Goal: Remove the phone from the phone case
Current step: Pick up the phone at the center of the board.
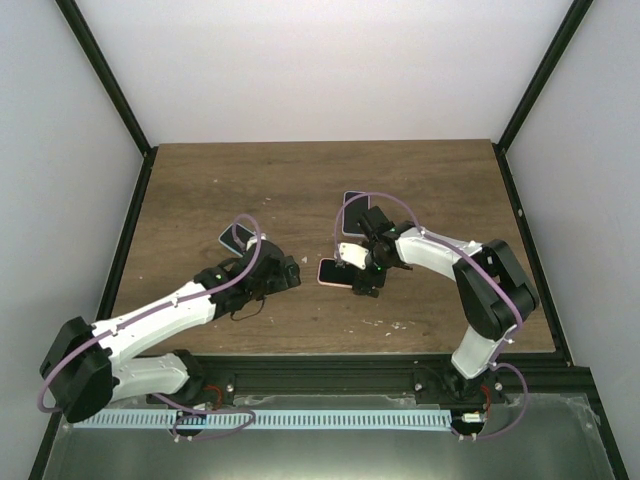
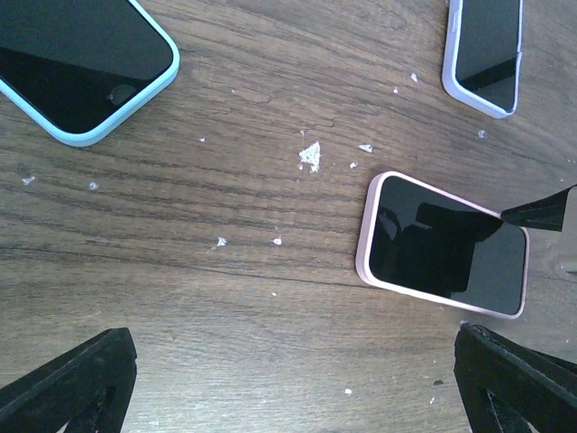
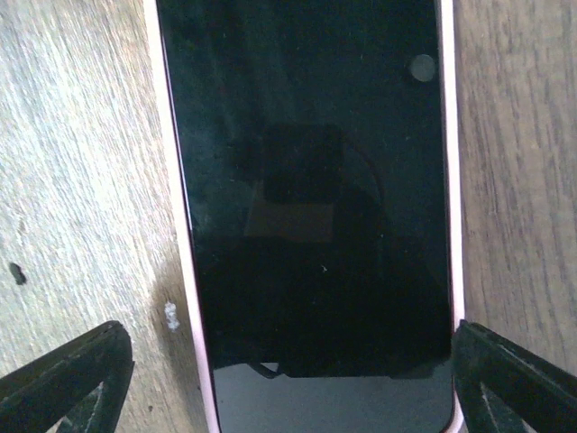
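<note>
I am watching the pink-cased phone (image 1: 335, 272) lying screen-up on the table (image 1: 200, 190), long axis running left-right. The right gripper (image 3: 288, 379) is straddling its width with jaws spread wide, and the left gripper (image 2: 288, 379) is gaping beside it.

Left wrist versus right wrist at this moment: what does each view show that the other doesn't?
Only the left wrist: a light-blue-cased phone, a lavender-cased phone, white crumbs and the open left tool. Only the right wrist: both fingers of the open right tool, standing either side of the pink-cased phone, close up. Both: that pink-cased phone, screen up on the wooden table.
</note>
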Action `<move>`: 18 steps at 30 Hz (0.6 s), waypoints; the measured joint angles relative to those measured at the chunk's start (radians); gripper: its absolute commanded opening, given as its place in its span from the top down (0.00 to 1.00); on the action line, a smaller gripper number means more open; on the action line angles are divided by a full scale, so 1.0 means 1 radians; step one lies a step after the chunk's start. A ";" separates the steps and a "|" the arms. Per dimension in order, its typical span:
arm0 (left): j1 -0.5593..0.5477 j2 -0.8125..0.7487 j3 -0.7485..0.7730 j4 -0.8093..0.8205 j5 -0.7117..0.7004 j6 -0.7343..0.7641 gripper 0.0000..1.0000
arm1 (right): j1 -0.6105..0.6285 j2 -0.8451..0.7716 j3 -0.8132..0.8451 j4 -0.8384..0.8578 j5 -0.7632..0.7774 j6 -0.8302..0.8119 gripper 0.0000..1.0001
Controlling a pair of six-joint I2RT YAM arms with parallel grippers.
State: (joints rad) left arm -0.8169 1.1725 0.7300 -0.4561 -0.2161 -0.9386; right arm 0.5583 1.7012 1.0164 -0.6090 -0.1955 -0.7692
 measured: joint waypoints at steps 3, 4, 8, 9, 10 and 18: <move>0.002 0.016 -0.001 0.016 0.005 0.000 0.03 | 0.000 0.008 0.000 0.000 0.022 -0.016 0.09; 0.002 0.024 -0.001 0.022 0.009 0.001 0.03 | 0.000 0.009 0.000 0.000 0.026 -0.023 0.10; 0.005 0.058 -0.001 0.042 0.020 0.001 0.04 | 0.001 0.016 0.005 0.000 0.042 -0.035 0.11; 0.005 0.065 -0.001 0.047 0.023 0.001 0.05 | 0.001 0.018 0.007 0.000 0.044 -0.037 0.10; 0.006 0.071 -0.001 0.053 0.027 0.002 0.05 | 0.001 0.020 0.010 -0.001 0.045 -0.039 0.08; 0.006 0.101 -0.001 0.087 0.057 0.005 0.06 | 0.002 0.055 0.039 -0.021 0.087 -0.050 0.00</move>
State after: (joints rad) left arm -0.8112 1.2739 0.7288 -0.3695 -0.1589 -0.9333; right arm 0.5598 1.7557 1.0557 -0.6304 -0.1085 -0.8188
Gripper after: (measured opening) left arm 0.946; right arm 0.998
